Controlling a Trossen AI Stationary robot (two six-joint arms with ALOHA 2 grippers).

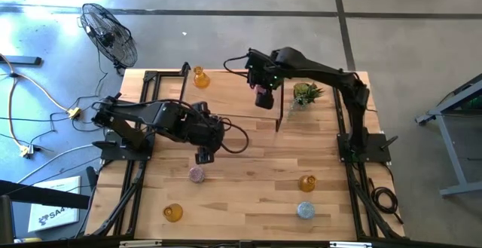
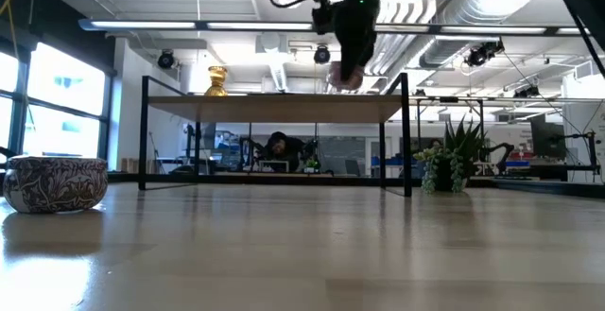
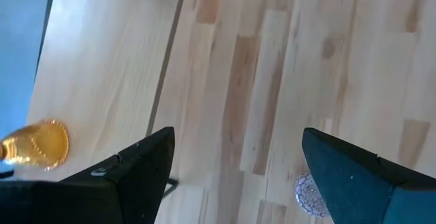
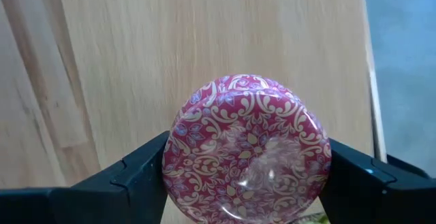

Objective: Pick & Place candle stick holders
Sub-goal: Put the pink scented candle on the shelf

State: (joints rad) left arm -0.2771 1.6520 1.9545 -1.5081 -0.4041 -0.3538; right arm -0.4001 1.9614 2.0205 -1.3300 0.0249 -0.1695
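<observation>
My right gripper is shut on a pink patterned candle stick holder above the small raised shelf at the table's far side; it also shows in the low view. An amber holder stands on the shelf's left end. My left gripper hangs open and empty over the table's middle, just far of a second pink holder that stands on the table. Two more amber holders and a light blue one stand near the front edge. My right gripper pinches the round pink holder by its two opposite sides between its two fingers. The fingers come from above, pointing down. The holder is lifted clear, a little above the shelf's wooden top.
A spiky green potted plant stands just right of the shelf. The shelf has thin black legs and open room under it. A fan stands on the floor beyond the far left corner. Bare wood lies between the holders.
</observation>
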